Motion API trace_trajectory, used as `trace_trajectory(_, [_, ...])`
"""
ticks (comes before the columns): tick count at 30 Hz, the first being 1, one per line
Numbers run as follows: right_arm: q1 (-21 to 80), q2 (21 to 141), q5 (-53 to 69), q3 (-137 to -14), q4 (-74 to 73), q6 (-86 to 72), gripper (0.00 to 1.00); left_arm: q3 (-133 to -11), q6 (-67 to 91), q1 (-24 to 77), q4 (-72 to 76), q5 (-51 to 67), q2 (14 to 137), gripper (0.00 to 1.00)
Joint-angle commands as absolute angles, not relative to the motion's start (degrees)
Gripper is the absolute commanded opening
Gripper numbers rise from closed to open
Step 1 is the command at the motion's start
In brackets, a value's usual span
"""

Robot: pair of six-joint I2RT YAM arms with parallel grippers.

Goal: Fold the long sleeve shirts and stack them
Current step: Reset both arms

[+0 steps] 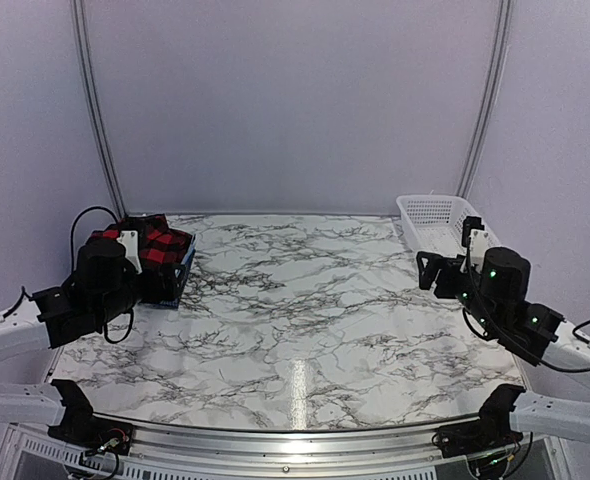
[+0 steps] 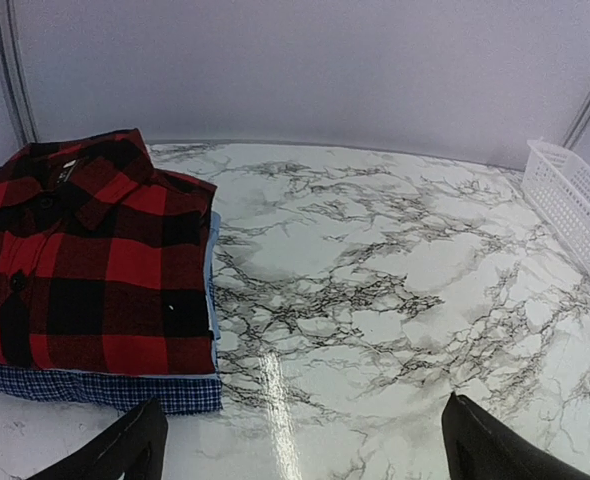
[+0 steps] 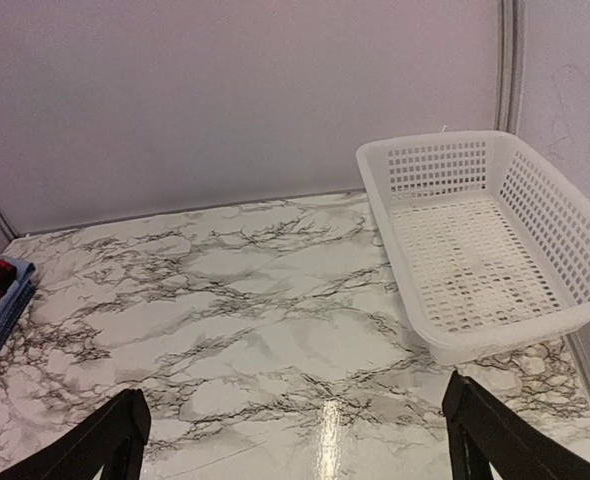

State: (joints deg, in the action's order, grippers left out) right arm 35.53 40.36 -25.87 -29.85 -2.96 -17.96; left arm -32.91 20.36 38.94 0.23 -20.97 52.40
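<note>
While pale lilac walls closed the booth on three sides, with thin metal rails running up the back corners, a white tabletop veined in grey marble filled the floor of the scene and threw back a streak of glare near its front edge.

A white plastic mesh basket sat at the far right corner, against the right wall, its long side running from near to far.

The folded shirts lay in one stack at the far left corner, well apart from the basket. The red-and-black plaid shirt was on top, collar toward the back wall and hem toward the arms, so its long axis ran near to far, slightly skewed. A sliver of the light blue shirt showed along its right edge, and the dark blue checked shirt stuck out beneath at the near end.

The left claw hung just in front of the stack, released, fingers spread wide and gripping nothing. The right claw hung near the basket, likewise released and holding nothing.
</note>
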Motion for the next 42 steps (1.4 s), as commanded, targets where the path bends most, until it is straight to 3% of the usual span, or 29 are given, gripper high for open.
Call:
trace_trajectory(1, [35.21, 42.59, -32.82, -25.81, -0.88, -14.83, 0.98, -29.18, 19.56, 38.85, 4.50, -28.85, 49.00, 0.99])
trace_trajectory(5, [33.00, 43.15, -36.64, -17.75, 15.59, -7.55, 0.98, -22.33, 17.86, 37.69, 10.97, -34.61, 44.54, 0.99])
trace_trajectory(10, [16.94, 44.12, -31.85, -9.17, 35.79, -0.19, 0.98, -17.75, 14.29, 29.82, 15.10, -33.89, 41.16, 0.99])
trace_trajectory(13, [7.41, 48.27, -22.59, -5.23, 49.05, -1.17, 0.98, -16.35, 14.56, 24.72, 18.21, -34.20, 43.39, 0.99])
trace_trajectory(19, [3.95, 72.97, -18.96, -1.99, 79.49, 2.70, 0.99, -12.55, 6.89, 18.23, 31.96, -39.78, 48.96, 0.99])
trace_trajectory(27, [4.50, 94.27, -14.46, -5.13, 99.23, 6.51, 0.98, -3.48, 0.45, 11.11, 67.61, -36.49, 66.14, 0.99])
trace_trajectory(30, [4.56, 91.22, -10.95, -8.66, 87.57, 7.01, 0.99, -3.99, -1.06, 8.94, 76.95, -28.86, 72.72, 0.99])
trace_trajectory(36, [4.56, 92.09, -11.29, -10.26, 85.64, 7.41, 0.99, -5.42, -3.21, 7.57, 94.10, -22.90, 90.52, 0.99])
trace_trajectory(42, [3.51, 91.73, -11.12, -13.33, 79.40, 5.71, 0.99, -7.77, -1.91, 6.64, 84.71, -20.26, 87.77, 0.99])
